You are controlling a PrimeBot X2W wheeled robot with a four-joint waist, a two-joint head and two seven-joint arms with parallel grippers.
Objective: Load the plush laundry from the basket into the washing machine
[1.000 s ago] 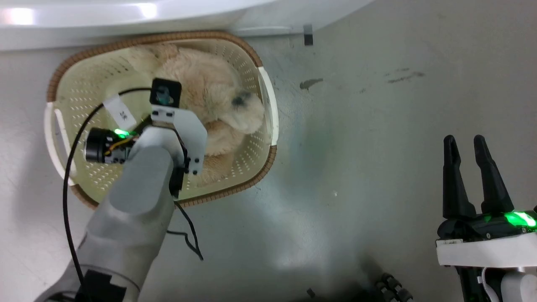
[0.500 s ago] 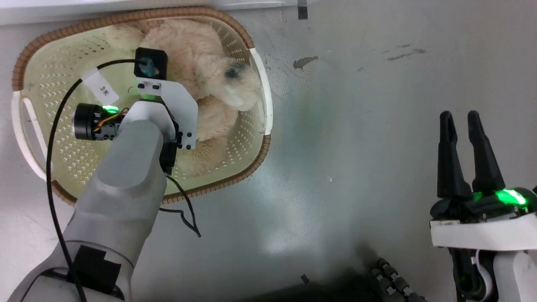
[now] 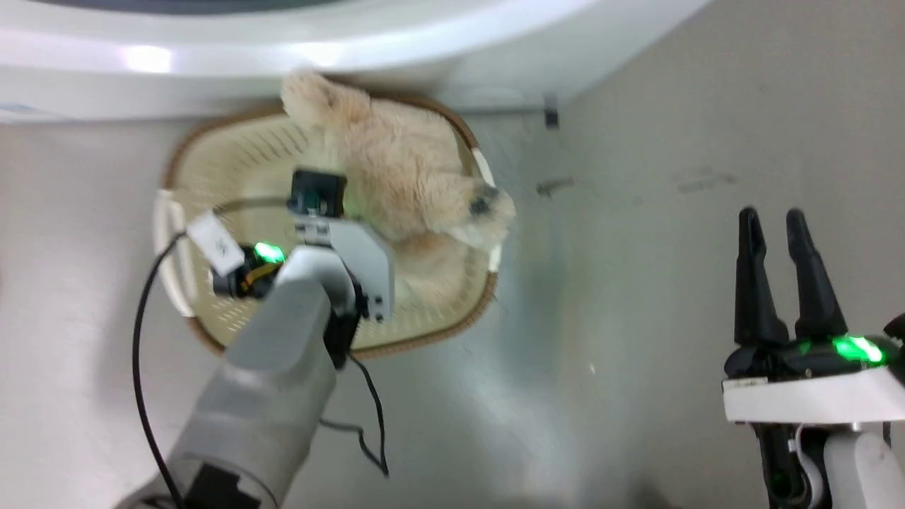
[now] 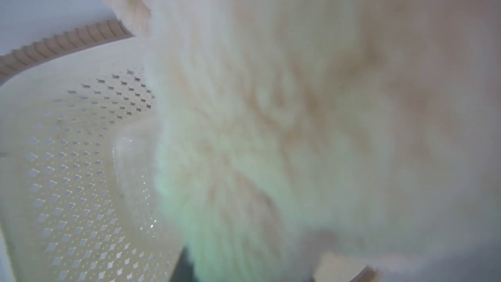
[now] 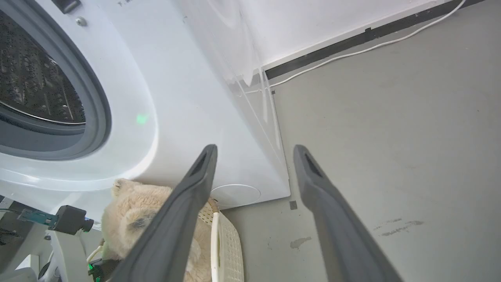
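There is one fluffy toy. There is one basket, and it has two white handles. There is one washing machine with one round opening. Two robot arms show, the left arm and the right arm. The right gripper has two long dark jaws. Two green lights glow, one on each arm. One white cord lies on the floor.
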